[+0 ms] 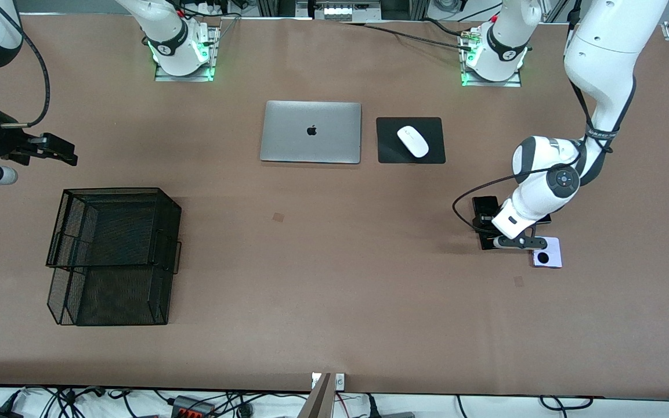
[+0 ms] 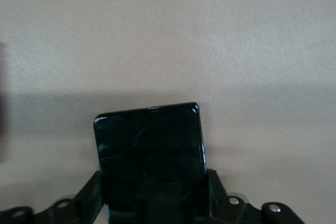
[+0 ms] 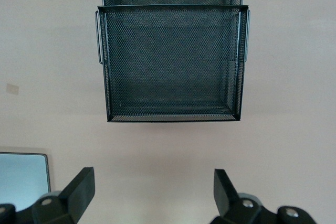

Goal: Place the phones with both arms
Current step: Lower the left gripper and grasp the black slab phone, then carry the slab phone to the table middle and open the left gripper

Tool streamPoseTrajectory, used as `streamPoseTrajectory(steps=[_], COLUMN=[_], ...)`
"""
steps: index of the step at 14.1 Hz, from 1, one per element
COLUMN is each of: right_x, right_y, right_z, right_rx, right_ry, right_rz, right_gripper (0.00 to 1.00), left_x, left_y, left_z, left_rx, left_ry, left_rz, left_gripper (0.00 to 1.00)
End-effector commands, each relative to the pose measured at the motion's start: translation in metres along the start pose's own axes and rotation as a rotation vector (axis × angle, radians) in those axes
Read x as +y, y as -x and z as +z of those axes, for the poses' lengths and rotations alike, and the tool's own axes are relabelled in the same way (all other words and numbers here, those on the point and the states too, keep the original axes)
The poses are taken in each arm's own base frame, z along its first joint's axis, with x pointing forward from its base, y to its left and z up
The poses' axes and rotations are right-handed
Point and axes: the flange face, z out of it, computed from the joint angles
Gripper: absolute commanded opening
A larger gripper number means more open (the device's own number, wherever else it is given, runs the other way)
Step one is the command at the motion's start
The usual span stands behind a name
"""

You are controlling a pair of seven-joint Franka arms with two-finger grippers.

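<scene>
Left tool (image 2: 155, 195) pinches long black phone (image 2: 150, 150) across its width; right tool (image 3: 152, 192) spread.

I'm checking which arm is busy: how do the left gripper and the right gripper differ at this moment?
The left gripper is down at the phones near the left arm's end of the table; the right gripper waits in the air above the mesh tray. The left jaws flank a black phone; the right jaws stand open and hold nothing. Both are black and two-fingered.
</scene>
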Motion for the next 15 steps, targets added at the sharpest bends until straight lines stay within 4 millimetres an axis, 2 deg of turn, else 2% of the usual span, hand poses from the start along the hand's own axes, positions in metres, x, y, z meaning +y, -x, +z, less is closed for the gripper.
streamPoseTrajectory(steps=[1, 3, 5, 6, 8, 10, 12, 15], right_x=[-0.001, -0.002, -0.003, -0.004, -0.005, -0.011, -0.018, -0.025], right_y=[-0.002, -0.003, -0.005, -0.006, -0.006, -0.008, -0.011, -0.030], right_z=[-0.005, -0.002, 0.001, 0.003, 0.004, 0.004, 0.004, 0.019], right_rx=[0.006, -0.001, -0.006, -0.010, -0.009, -0.007, -0.007, -0.023], right_ry=[-0.002, 0.000, 0.000, -0.002, -0.002, -0.009, -0.008, -0.009], right_rz=[0.010, 0.008, 0.001, -0.010, -0.012, -0.020, -0.034, -0.046], right_gripper=[1.00, 1.00, 1.00, 1.00, 1.00, 1.00, 1.00, 1.00], left_x=[0.009, 0.016, 0.044, 0.069, 0.133, 0.185, 0.247, 0.340], left_y=[0.001, -0.020, -0.044, -0.052, -0.066, -0.069, -0.065, -0.040], left_z=[-0.001, -0.028, -0.062, -0.076, -0.089, -0.086, -0.078, -0.033], left_rx=[-0.001, -0.026, -0.087, -0.113, -0.088, -0.071, -0.059, -0.078], left_ry=[-0.005, -0.012, -0.002, 0.011, 0.048, 0.065, 0.086, 0.105], left_rz=[-0.022, -0.015, 0.018, 0.049, 0.106, 0.116, 0.109, 0.075], left_gripper=[0.39, 0.36, 0.36, 0.36, 0.36, 0.36, 0.36, 0.37])
